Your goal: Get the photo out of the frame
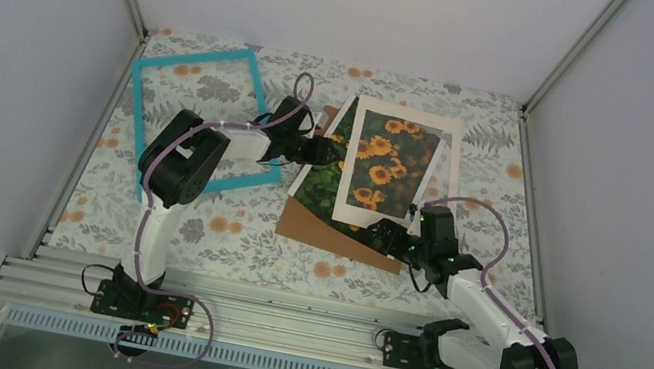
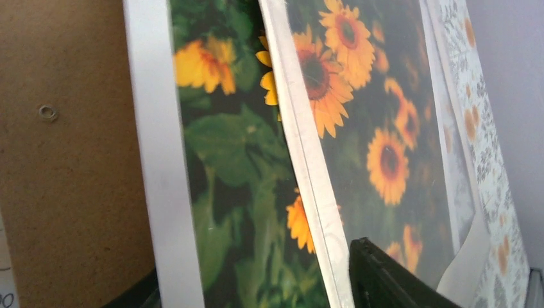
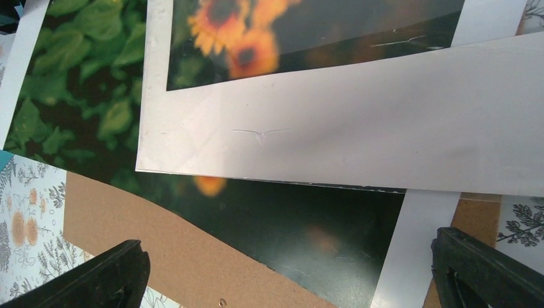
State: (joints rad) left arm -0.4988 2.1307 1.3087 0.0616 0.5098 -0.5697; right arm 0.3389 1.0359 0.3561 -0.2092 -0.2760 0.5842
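Note:
The empty turquoise frame [image 1: 199, 111] lies flat at the back left of the table. The sunflower photo [image 1: 321, 184] lies right of it on a brown backing board [image 1: 334, 235], partly covered by a cream-white mat [image 1: 408, 116]. My left gripper [image 1: 324, 152] is at the stack's left side. In its wrist view the photo [image 2: 224, 192] and the raised mat edge [image 2: 308, 160] lie between its parted fingers [image 2: 385, 276]. My right gripper [image 1: 394, 240] hovers open over the stack's near edge, above the photo's dark corner [image 3: 289, 212] and the board [image 3: 167, 244].
A floral tablecloth [image 1: 224, 227] covers the table. White walls close in the left, right and back sides. An aluminium rail [image 1: 278, 323] runs along the near edge by the arm bases. The left arm's elbow [image 1: 180, 159] sits over the frame's near side.

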